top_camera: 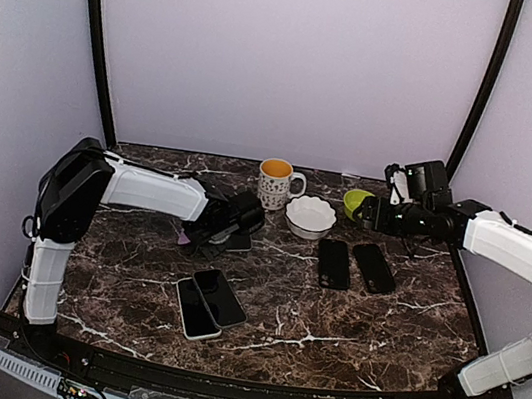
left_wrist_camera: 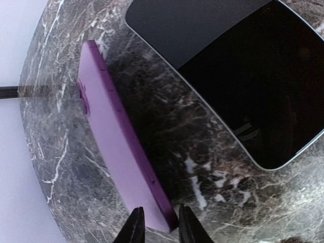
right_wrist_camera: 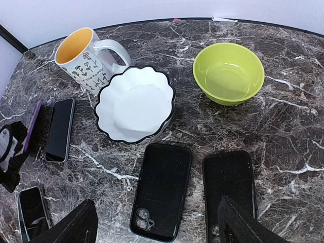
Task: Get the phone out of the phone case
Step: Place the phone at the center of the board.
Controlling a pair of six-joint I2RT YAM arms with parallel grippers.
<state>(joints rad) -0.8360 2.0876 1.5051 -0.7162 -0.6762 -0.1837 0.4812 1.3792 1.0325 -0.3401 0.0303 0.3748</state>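
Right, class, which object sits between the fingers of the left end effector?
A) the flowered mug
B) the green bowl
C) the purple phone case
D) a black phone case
C: in the left wrist view, the left end effector grips the end of the purple phone case, one finger on each side.

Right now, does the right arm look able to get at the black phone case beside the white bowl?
Probably yes. The right gripper is open and the black phone case lies bare below it; the white bowl and second black case only flank it.
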